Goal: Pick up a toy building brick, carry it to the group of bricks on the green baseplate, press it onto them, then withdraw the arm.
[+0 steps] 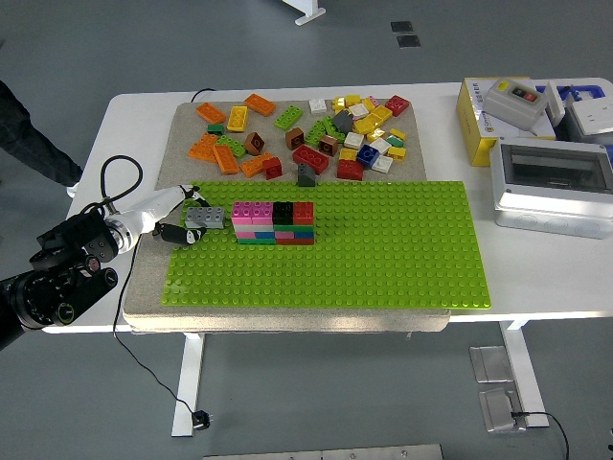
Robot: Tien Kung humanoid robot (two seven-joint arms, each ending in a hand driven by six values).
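A grey brick (204, 218) sits on the baseplate between the open fingers of the left robot hand (177, 218), which reaches in from nine o'clock over the left edge of the green baseplate (383, 259). The brick is just beside the stacked group of bricks (274, 223), at that group's nine o'clock side; whether the two touch cannot be told. The right robot hand is not seen.

The step in hand is judged to be the release and the start of the withdrawal, with the brick already set down. For a good result, the grey brick should be left in place as the hand withdraws. The loose pile of bricks (316, 134) at twelve o'clock on the table (144, 110) should be left undisturbed, and the fingers kept clear of the stack.
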